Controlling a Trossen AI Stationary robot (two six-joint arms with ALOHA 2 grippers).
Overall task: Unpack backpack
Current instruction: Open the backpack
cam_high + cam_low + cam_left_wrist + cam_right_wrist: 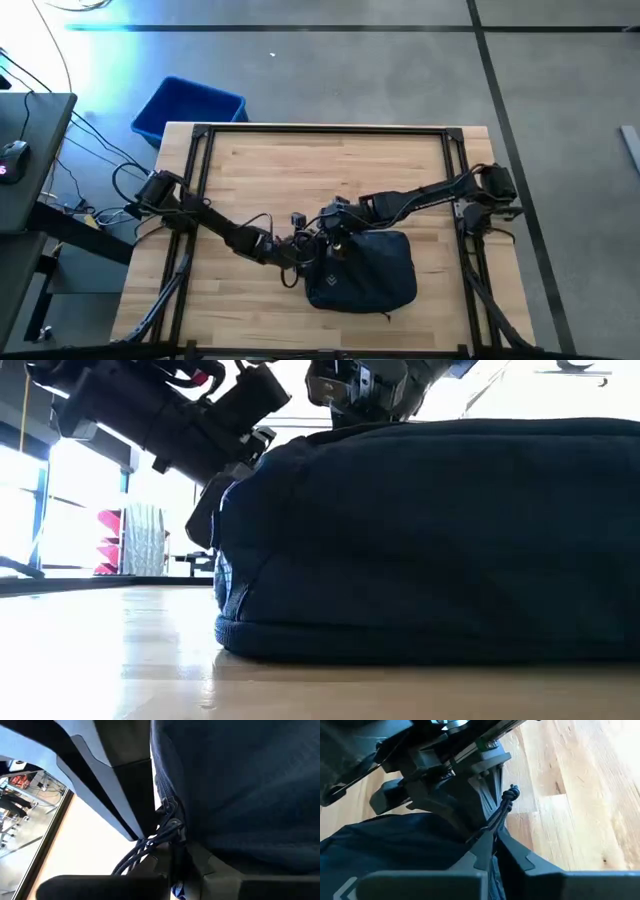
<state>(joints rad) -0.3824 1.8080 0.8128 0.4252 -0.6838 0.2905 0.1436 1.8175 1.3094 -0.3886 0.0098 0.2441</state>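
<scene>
Where both arms meet at backpack (365, 270) top edge, right pincer (492, 845) clenched on zipper cord (506, 802); left pincer (300, 250) state unclear.

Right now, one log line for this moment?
backpack: flat on table | left gripper: at its zipper edge | right gripper: shut on zipper cord
</scene>
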